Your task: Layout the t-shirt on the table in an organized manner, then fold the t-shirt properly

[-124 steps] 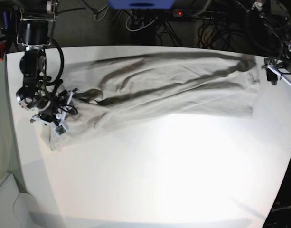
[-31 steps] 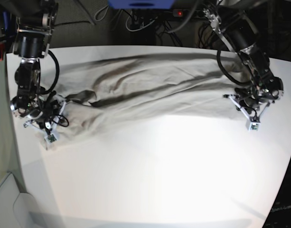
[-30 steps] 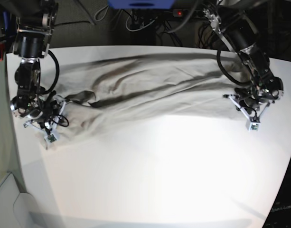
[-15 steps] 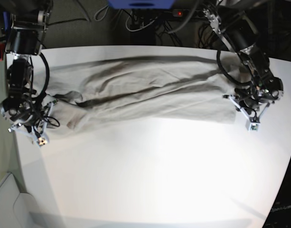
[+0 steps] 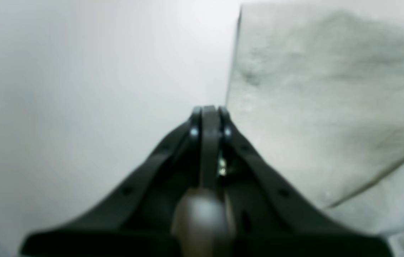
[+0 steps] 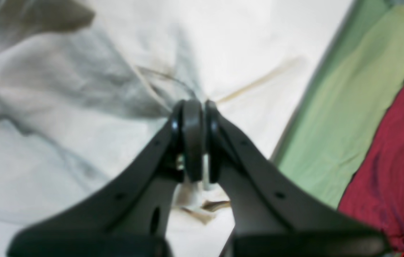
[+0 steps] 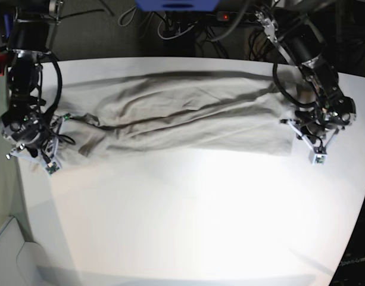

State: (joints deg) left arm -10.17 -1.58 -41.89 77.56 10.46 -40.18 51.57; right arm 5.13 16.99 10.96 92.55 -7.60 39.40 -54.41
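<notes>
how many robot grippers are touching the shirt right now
2. The right gripper is shut on the light grey-beige cloth t-shirt at its end near the white table's edge; the left gripper is shut at the opposite end.

White table [image 7: 188, 220]; grey-beige t-shirt [image 7: 188, 113] stretched lengthwise along far half, creased.

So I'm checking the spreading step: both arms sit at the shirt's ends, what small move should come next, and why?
Probably a little more outward pull by the right gripper. Its fingers are shut on the t-shirt at that end, where folds still bunch, while long creases run the length of the cloth. The left gripper looks shut at the opposite edge above the table, anchoring it.
</notes>
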